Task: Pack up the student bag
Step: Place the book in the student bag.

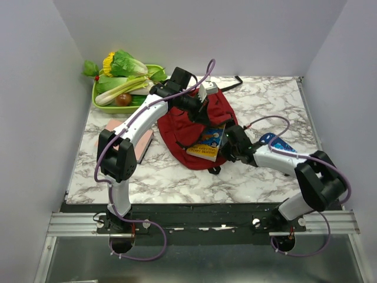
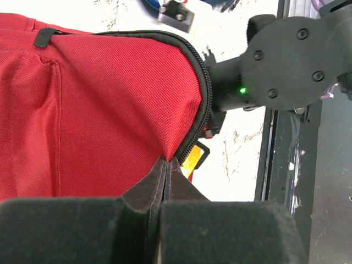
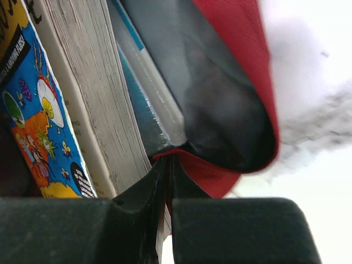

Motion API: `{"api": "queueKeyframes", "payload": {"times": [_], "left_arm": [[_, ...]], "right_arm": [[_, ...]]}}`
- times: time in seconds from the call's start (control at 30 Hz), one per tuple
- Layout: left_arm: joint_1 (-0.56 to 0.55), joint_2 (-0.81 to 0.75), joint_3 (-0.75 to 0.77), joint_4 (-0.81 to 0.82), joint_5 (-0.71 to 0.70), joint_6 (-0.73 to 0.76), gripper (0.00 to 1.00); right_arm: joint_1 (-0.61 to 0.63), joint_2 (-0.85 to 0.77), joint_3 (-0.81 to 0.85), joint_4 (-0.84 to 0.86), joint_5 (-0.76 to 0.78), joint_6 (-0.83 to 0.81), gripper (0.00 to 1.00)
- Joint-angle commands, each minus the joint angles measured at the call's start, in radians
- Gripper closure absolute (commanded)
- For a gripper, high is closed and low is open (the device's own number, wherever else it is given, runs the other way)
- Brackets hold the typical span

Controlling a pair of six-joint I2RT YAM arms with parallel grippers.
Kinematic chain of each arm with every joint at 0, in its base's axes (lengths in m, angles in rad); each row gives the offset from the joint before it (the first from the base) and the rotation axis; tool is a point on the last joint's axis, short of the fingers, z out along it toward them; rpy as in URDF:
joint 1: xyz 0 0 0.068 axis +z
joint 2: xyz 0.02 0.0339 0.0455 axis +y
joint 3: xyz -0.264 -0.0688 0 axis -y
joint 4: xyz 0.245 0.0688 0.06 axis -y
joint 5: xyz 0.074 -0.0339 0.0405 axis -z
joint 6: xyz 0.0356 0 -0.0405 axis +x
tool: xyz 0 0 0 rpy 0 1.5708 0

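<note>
The dark red student bag (image 1: 187, 125) lies mid-table with its mouth toward the right. My left gripper (image 1: 200, 105) is shut on the bag's upper fabric by the black zipper edge (image 2: 202, 93), its fingertips (image 2: 166, 165) pinching the red cloth (image 2: 99, 110). My right gripper (image 1: 231, 144) is shut on the bag's lower red rim (image 3: 209, 173) at the opening. Books stick out of the mouth: a colourful illustrated one (image 1: 207, 142) (image 3: 33, 121) and a blue-edged one (image 3: 144, 104) beside the dark lining (image 3: 220, 104).
A green tray (image 1: 101, 107) of vegetables stands at the back left. A pink book (image 1: 141, 144) lies left of the bag under my left arm. A blue patterned pencil case (image 1: 277, 144) lies under my right arm. White walls close in three sides.
</note>
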Motion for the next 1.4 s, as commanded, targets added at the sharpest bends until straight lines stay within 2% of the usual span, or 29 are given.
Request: {"api": "queueKeyframes", "payload": {"times": [0.0,0.2,0.27,0.33,0.4,0.47,0.53,0.67,0.83,1.0,1.17,1.23,1.37], "left_arm": [[-0.002,0.0,0.056,-0.004,0.081,-0.015,1.0],[0.002,0.0,0.061,-0.024,0.082,0.002,1.0],[0.004,-0.003,0.053,-0.03,0.082,0.01,1.0],[0.005,-0.005,0.047,-0.03,0.082,0.013,1.0],[0.009,-0.007,0.044,-0.029,0.079,0.016,1.0],[0.013,-0.003,0.039,-0.027,0.081,0.014,1.0],[0.016,-0.005,0.037,-0.027,0.079,0.02,1.0],[0.021,0.001,0.044,-0.03,0.073,0.022,1.0],[0.024,-0.006,0.045,-0.038,0.067,0.026,1.0],[0.027,-0.017,0.044,-0.046,0.061,0.031,1.0],[0.035,-0.028,0.039,-0.084,0.05,0.057,1.0],[0.038,-0.036,0.031,-0.101,0.047,0.072,1.0],[0.045,-0.042,0.01,-0.109,0.032,0.085,1.0]], "right_arm": [[0.007,0.107,0.141,0.091,-0.004,0.001,0.88],[0.007,0.156,0.269,0.1,0.068,-0.014,0.87],[0.007,0.135,0.272,0.106,0.097,-0.037,0.83],[0.007,0.095,0.245,0.107,0.099,-0.044,0.72],[0.013,0.057,0.153,0.134,0.086,-0.024,0.71],[0.038,-0.013,0.065,0.2,0.077,-0.013,0.75],[0.082,-0.052,-0.025,0.269,0.071,-0.018,0.85],[0.168,-0.078,-0.059,0.269,0.074,-0.013,0.99],[0.224,-0.036,-0.064,0.292,0.074,0.007,0.99],[0.219,0.076,0.036,0.309,0.155,-0.002,0.99],[0.196,0.196,0.122,0.33,0.23,0.054,0.99],[0.185,0.19,0.106,0.387,0.269,0.058,0.99],[0.184,0.14,0.083,0.393,0.304,-0.008,0.99]]}}
